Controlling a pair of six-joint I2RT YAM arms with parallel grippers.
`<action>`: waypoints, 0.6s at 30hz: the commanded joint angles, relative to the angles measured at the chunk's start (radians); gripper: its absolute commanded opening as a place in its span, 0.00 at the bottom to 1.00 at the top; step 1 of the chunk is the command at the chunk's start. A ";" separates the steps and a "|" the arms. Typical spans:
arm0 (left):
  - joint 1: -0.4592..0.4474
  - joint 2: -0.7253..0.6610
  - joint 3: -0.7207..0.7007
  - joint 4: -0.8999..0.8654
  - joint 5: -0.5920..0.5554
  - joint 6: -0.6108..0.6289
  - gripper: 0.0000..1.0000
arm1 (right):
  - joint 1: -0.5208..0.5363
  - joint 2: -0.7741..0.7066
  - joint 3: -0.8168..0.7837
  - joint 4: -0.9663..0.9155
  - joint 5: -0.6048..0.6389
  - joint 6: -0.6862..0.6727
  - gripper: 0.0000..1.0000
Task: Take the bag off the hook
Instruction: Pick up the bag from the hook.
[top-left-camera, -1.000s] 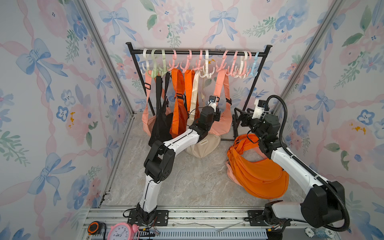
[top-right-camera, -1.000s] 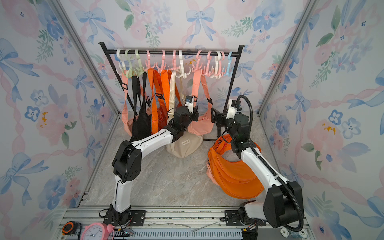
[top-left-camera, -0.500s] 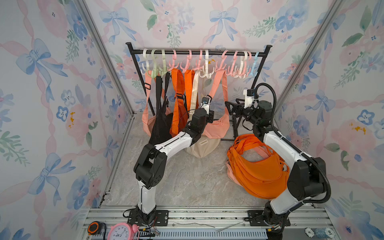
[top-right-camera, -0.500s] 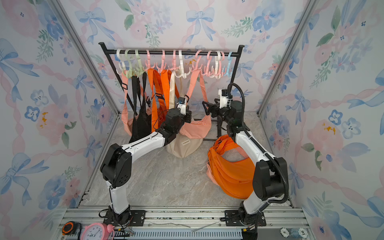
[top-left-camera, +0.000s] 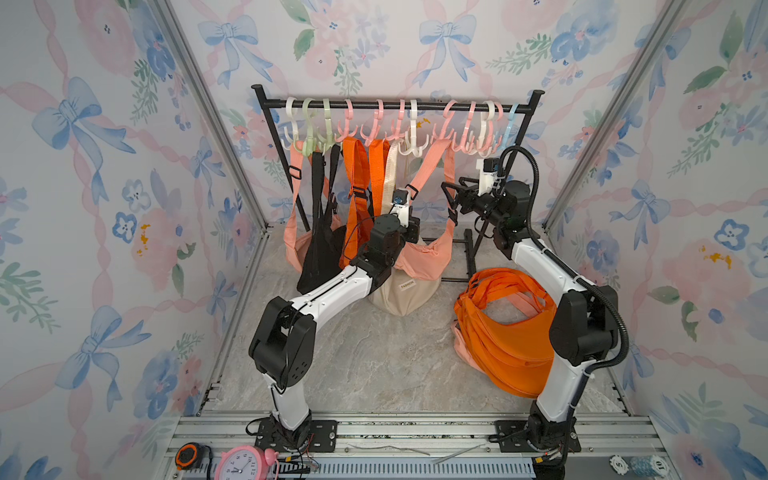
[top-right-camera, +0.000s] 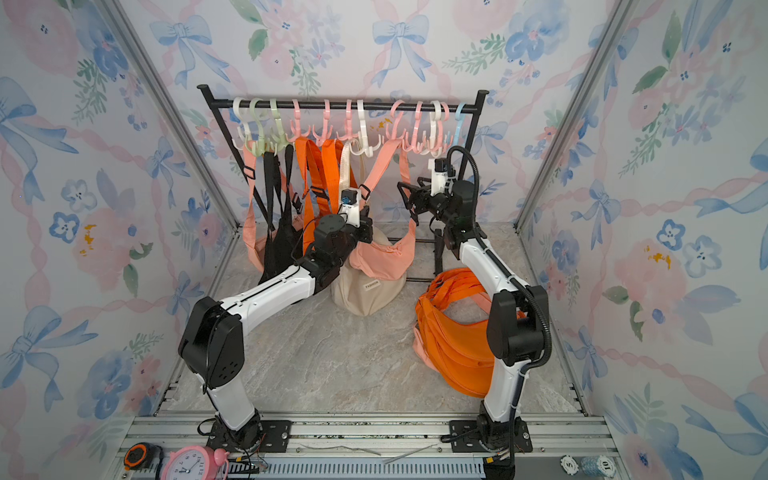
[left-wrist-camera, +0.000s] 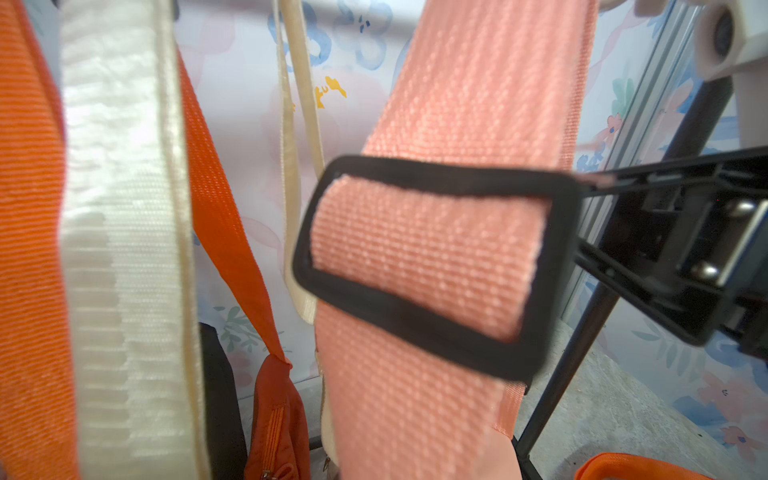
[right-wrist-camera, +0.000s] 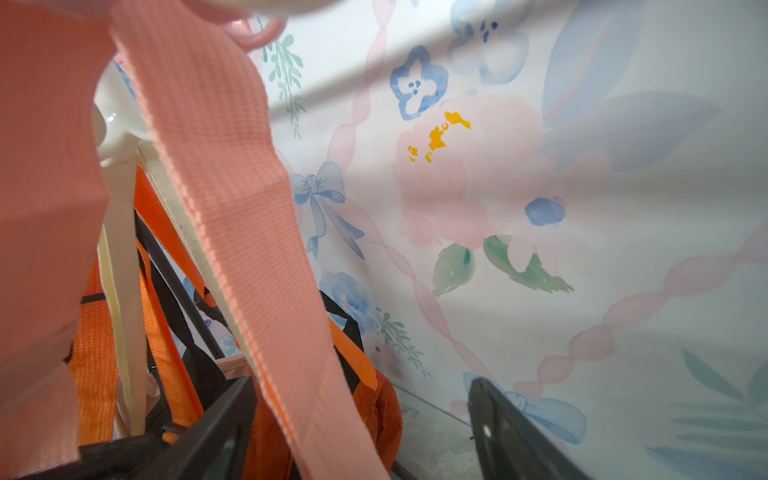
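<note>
A salmon-pink bag (top-left-camera: 428, 259) (top-right-camera: 382, 257) hangs by its wide strap (left-wrist-camera: 478, 104) (right-wrist-camera: 216, 174) from a pink hook (top-left-camera: 446, 133) (top-right-camera: 395, 133) on the black rail. My left gripper (top-left-camera: 413, 228) (top-right-camera: 365, 230) is shut at the left strand of that strap, just above the bag. Its fingers are hidden behind the strap in the left wrist view, below the black slider buckle (left-wrist-camera: 428, 270). My right gripper (top-left-camera: 451, 201) (top-right-camera: 409, 201) (right-wrist-camera: 361, 380) is open, with the right strand passing between its fingers (right-wrist-camera: 216, 415).
Pink, black, orange and beige bags (top-left-camera: 405, 291) hang further left on the rail (top-left-camera: 395, 106). A heap of orange bags (top-left-camera: 507, 332) lies on the floor beside the right arm. The rack's leg (top-left-camera: 469, 253) stands behind the pink bag. A clock (top-left-camera: 241, 465) sits at the front.
The left gripper has closed on the strap and shifted slightly left. The right arm swung up and back to the strap's right strand, and its jaws have narrowed a little.
</note>
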 joint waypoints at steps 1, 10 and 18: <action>0.014 -0.055 -0.024 0.026 0.016 0.009 0.00 | 0.012 0.024 0.062 0.021 -0.018 0.028 0.72; 0.031 -0.103 -0.056 0.033 0.029 -0.001 0.00 | 0.053 0.041 0.093 0.049 -0.029 0.054 0.35; 0.037 -0.133 -0.076 0.036 0.043 -0.003 0.00 | 0.082 0.021 0.068 0.062 0.000 0.062 0.04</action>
